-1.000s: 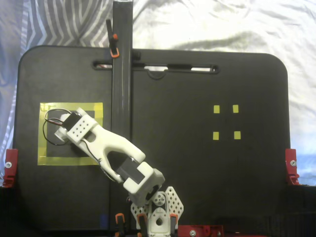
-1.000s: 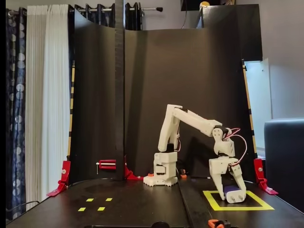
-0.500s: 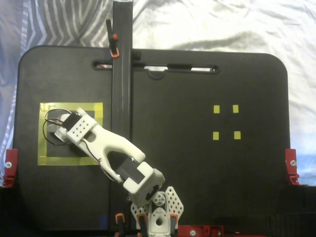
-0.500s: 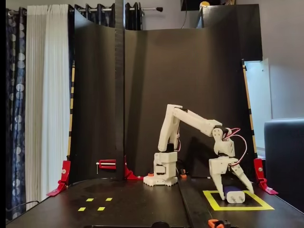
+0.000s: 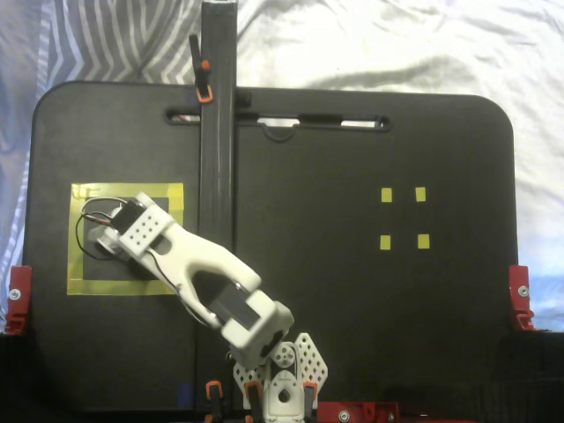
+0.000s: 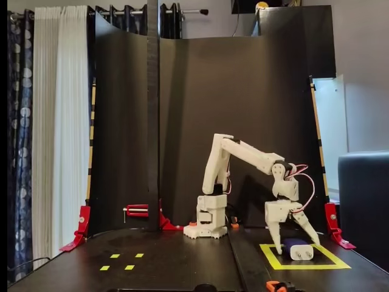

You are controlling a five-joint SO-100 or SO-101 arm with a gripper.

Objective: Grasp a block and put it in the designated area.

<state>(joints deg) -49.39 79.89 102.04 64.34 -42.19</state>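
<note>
The end effector (image 6: 296, 236) has spread its jaws and lifted slightly, leaving the block (image 6: 297, 249) free on the worktop inside the area (image 6: 331, 265).

Arm (image 6: 243, 155) extended, claw (image 6: 297, 242) spread, pointing down.

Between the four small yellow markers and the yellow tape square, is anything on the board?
Yes. In a fixed view from above, a long black bar and the white arm lie between the markers and the tape square.
</note>
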